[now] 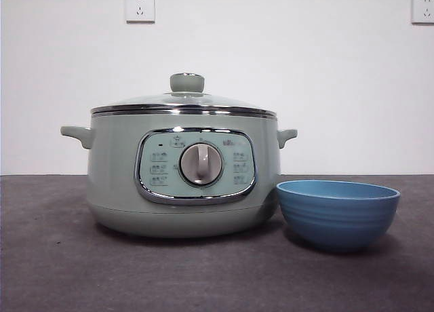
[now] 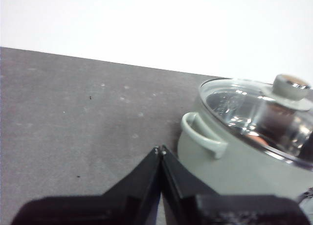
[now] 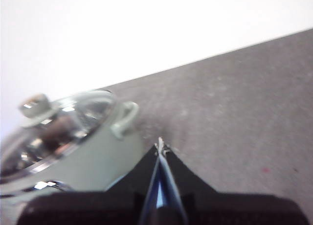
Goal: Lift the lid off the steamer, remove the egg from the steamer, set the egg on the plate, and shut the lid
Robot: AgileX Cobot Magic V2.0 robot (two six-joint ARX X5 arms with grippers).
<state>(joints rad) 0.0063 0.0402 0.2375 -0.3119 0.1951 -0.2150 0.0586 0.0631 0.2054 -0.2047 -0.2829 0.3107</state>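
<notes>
though closed, lid [image 1: 184,98] atop steamer [image 1: 183,180]

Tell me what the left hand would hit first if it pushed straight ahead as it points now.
Probably nothing: the shut left hand points along bare grey table, passing beside the pale green round steamer's side handle. Depth is unclear.

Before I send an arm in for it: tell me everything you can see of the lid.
The lid is round, slightly domed clear glass with a chrome rim and a pale green knob on top. It sits closed and level on the steamer, rim resting on the pot's chrome edge all round. Reflections blur what lies beneath the glass. Nothing else touches it; neither gripper is on it.
</notes>
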